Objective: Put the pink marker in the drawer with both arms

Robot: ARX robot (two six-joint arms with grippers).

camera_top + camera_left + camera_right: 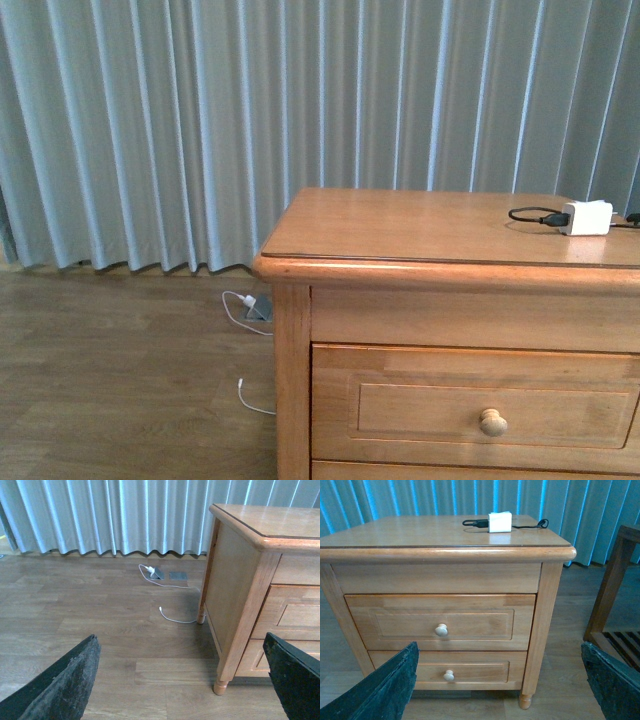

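The drawer [440, 622] is being kept closed in the dresser [420, 235], its knob [441, 629] untouched. A white charger [586, 217] is lying on the dresser's far right top. Both the left end effector [182, 680] and the right end effector [500, 680] are being held released, fingers wide apart. The marker is not seen in any view.

**Dresser top and floor**

The honey-coloured dresser [445, 535] stands on a wood-plank floor [75, 615]. On its top lies a white charger block [500, 522] with a black cable [530, 214]. A white cable [170, 585] lies on the floor.
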